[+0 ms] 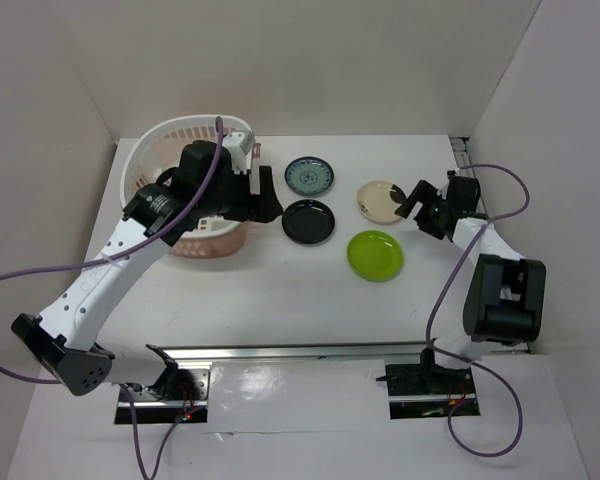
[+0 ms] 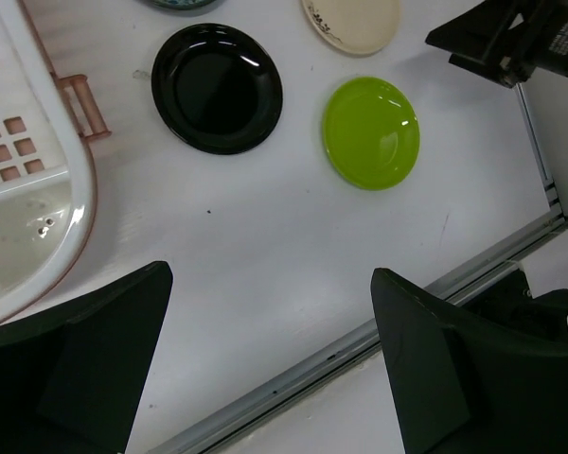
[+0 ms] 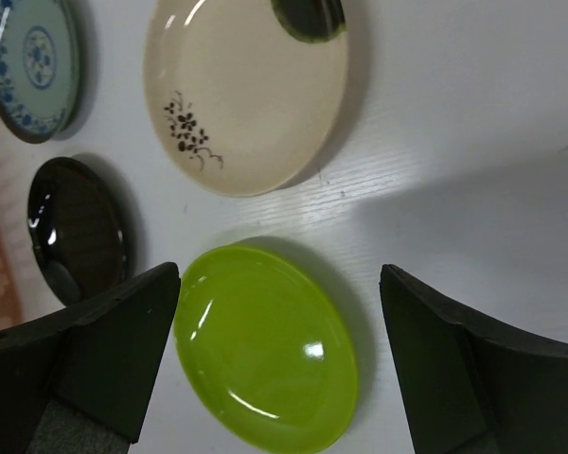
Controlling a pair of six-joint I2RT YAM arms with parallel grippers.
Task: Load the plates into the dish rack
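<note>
Four plates lie flat on the white table: teal patterned [image 1: 309, 176], glossy black [image 1: 308, 221], cream [image 1: 380, 200] and lime green [image 1: 375, 254]. The dish rack [image 1: 170, 150] stands at the back left, pale, with lattice holes. My left gripper [image 1: 270, 195] hangs open at the rack's right rim, next to the black plate [image 2: 217, 87], with nothing between its fingers. My right gripper [image 3: 279, 284] is open just right of the cream plate and apart from it. The green plate lies just nearer me.
White walls close in the table on three sides. A metal rail [image 1: 300, 352] runs along the near edge by the arm bases. Purple cables [image 1: 40, 270] loop off both arms. The right arm [image 2: 511, 38] shows in the left wrist view.
</note>
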